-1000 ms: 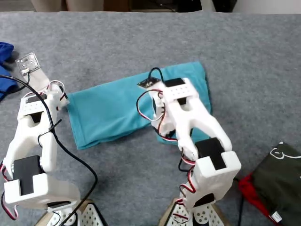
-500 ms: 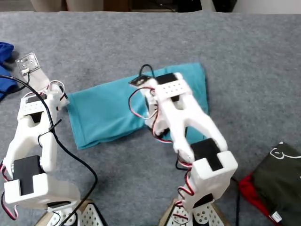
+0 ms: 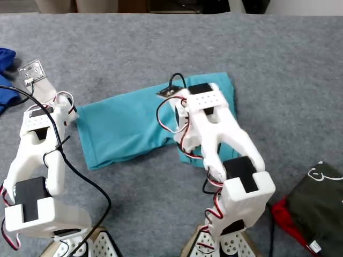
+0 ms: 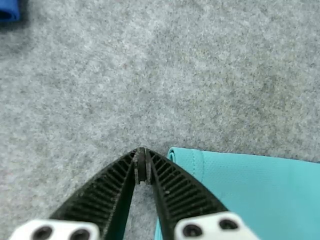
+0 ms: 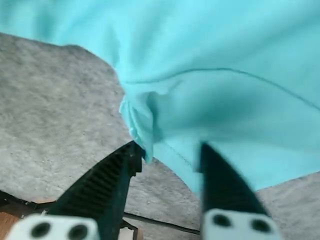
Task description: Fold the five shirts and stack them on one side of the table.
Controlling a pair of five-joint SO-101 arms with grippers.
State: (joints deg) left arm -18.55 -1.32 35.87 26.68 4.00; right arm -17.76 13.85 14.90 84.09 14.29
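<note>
**Status: teal shirt at table centre, both arms at its ends**

The grey felt-covered table [image 3: 289, 59] is carrying all items. The teal shirt [image 3: 123, 126] is lying near the table centre as a long folded band. It is running at a slant, with its far end under the right arm [image 3: 220, 144].

The right arm is reaching over that end of the shirt. The left arm [image 3: 37, 155] is standing at the opposite end, beside the shirt's corner.

A dark green folded shirt [image 3: 321, 206] is lying at the right edge of the table, well apart from the teal shirt. A red garment [image 3: 280, 213] is showing at its near edge. A blue garment [image 3: 5, 64] is lying at the left edge.

The right gripper [image 5: 170, 155] is holding its jaws spread, with a bunched edge of the teal shirt lying between them. The left gripper [image 4: 142, 167] is holding its jaws clenched tip to tip on nothing, over bare felt just beside the shirt's hemmed corner.
</note>
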